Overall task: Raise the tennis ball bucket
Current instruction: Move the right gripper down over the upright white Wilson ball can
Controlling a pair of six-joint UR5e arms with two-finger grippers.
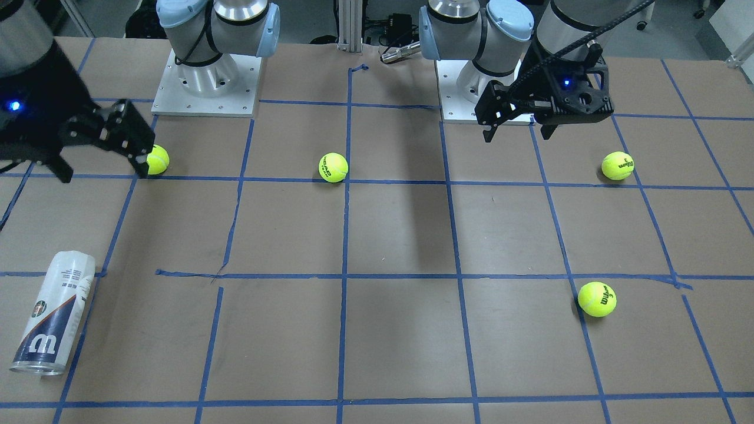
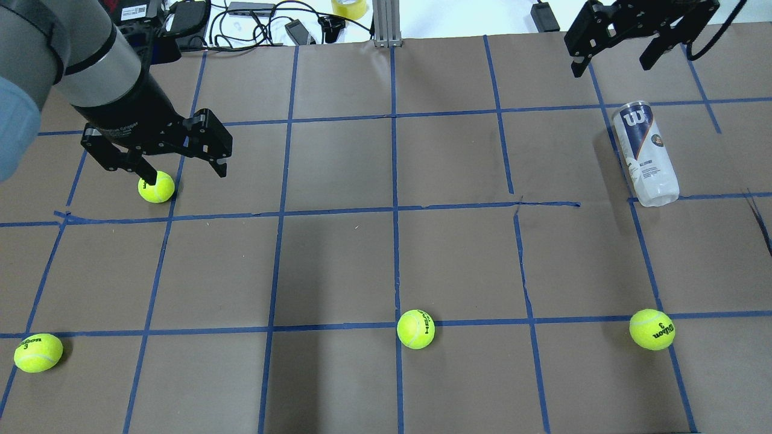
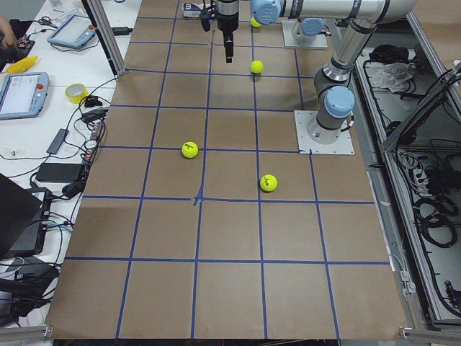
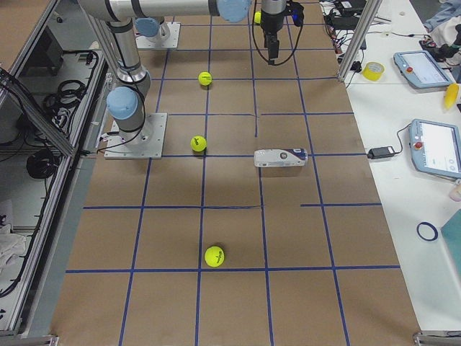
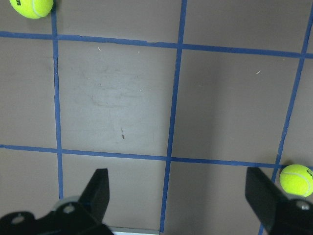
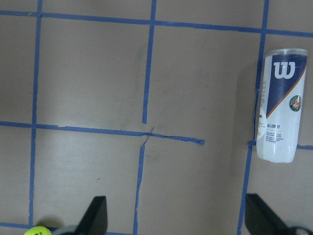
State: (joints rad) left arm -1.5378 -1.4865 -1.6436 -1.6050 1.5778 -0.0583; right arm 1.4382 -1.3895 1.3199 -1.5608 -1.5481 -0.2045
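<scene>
The tennis ball bucket [image 2: 645, 154] is a clear can with a white-and-navy label and a white "W". It lies on its side on the brown table, on my right and far from my base. It also shows in the front view [image 1: 53, 321], the right side view [image 4: 281, 156] and the right wrist view [image 6: 281, 105]. My right gripper [image 2: 612, 66] is open and empty, held high above the table and apart from the bucket; the right wrist view [image 6: 178, 215] shows its fingers spread. My left gripper [image 2: 184, 173] is open and empty above the table.
Several yellow-green tennis balls lie on the blue-taped grid: one centre [image 2: 415, 329], one near right [image 2: 652, 329], one near left [image 2: 37, 352]. Cables and devices [image 2: 253, 18] lie past the far table edge. The arm bases [image 1: 206, 82] stand on the robot side.
</scene>
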